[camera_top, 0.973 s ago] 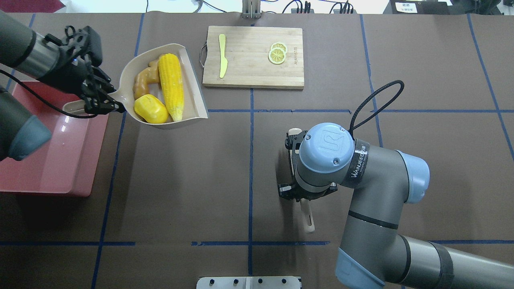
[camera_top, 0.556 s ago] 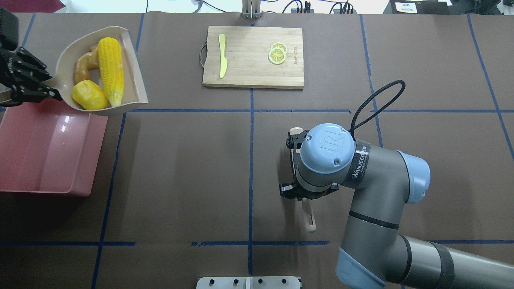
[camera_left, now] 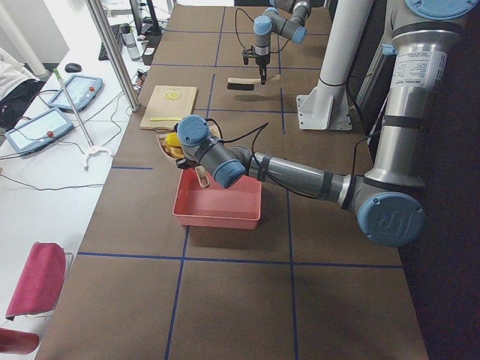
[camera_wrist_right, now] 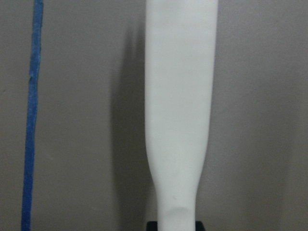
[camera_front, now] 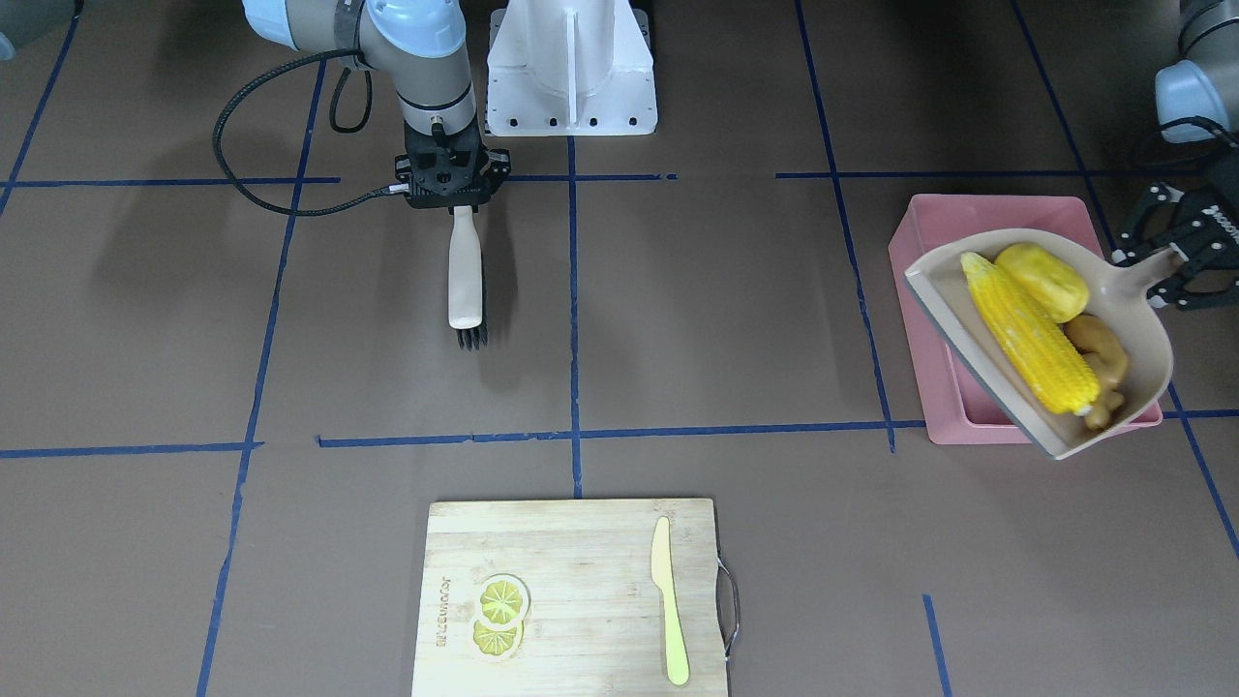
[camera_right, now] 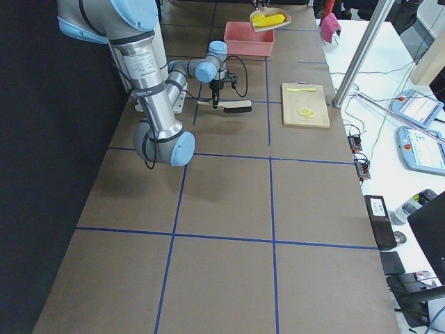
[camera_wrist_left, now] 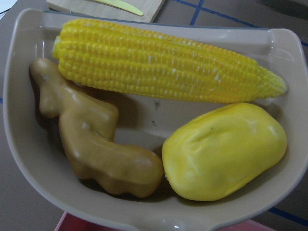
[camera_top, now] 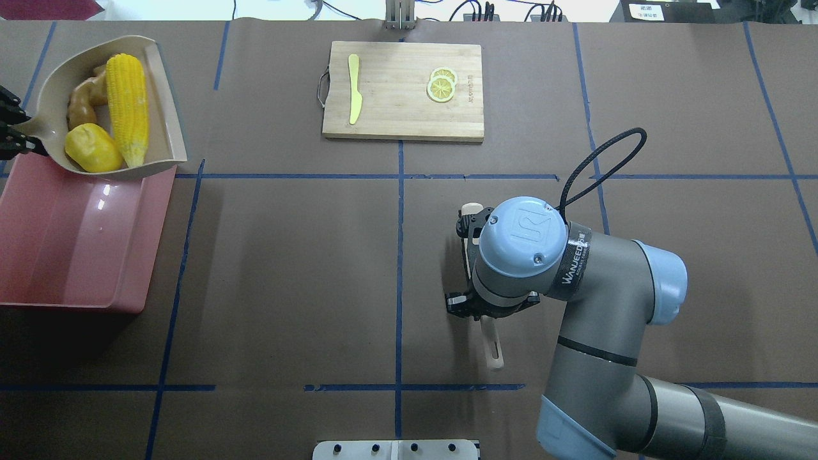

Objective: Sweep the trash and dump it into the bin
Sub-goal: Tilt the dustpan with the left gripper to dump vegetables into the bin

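My left gripper [camera_front: 1176, 261] is shut on the handle of a beige dustpan [camera_top: 167, 121] and holds it up over the far end of the pink bin [camera_top: 77, 243]. The gripper sits at the left edge of the overhead view [camera_top: 9, 131]. In the dustpan lie the yellow corn cob [camera_top: 128, 108], the yellow potato-like lump [camera_top: 94, 148] and the tan ginger root [camera_top: 83, 105]. The left wrist view shows the corn [camera_wrist_left: 163, 67], lump [camera_wrist_left: 224, 151] and ginger [camera_wrist_left: 96, 139] close up. My right gripper [camera_front: 455, 194] is shut on the handle of a brush [camera_front: 466, 271] mid-table.
A wooden cutting board [camera_top: 402, 108] at the far middle carries a pale yellow knife [camera_top: 353, 89] and lemon slices [camera_top: 441, 86]. The right arm's wrist partly hides its gripper from above. The robot's base [camera_front: 571, 68] stands at the near edge.
My left gripper has carried the loaded dustpan to the left, from beside the bin to over its far end. The right arm and brush have not moved.
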Controlling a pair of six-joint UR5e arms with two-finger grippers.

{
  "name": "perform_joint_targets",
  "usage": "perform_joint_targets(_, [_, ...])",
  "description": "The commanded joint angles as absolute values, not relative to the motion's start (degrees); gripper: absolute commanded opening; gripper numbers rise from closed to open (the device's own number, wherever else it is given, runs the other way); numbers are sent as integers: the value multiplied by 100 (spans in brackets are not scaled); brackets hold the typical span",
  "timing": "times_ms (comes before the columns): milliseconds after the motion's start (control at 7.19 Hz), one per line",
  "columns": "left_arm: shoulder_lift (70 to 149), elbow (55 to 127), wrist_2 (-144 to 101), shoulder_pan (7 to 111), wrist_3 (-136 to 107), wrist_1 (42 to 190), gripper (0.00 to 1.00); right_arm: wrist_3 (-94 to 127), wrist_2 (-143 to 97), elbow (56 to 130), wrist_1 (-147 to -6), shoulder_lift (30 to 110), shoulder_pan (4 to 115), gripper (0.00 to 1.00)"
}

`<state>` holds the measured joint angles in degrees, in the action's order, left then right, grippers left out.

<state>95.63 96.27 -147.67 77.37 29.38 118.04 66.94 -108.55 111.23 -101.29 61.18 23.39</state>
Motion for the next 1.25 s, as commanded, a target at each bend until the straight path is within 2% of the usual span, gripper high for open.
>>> perform_joint_targets(0, [9554, 9554, -14487, 7971, 4116, 10921, 0, 6697, -10854, 11145, -10134, 6170, 2329, 0])
perform_joint_targets(695, [9571, 9694, -13099, 8182, 6508, 9433, 0, 6688, -10863, 11145, -10125, 6214, 2312, 0])
perform_joint_targets(1112, [9589, 10412, -11836, 8138, 7388, 8451, 0, 6697, -10863, 11145, -10116, 6249, 2276, 0])
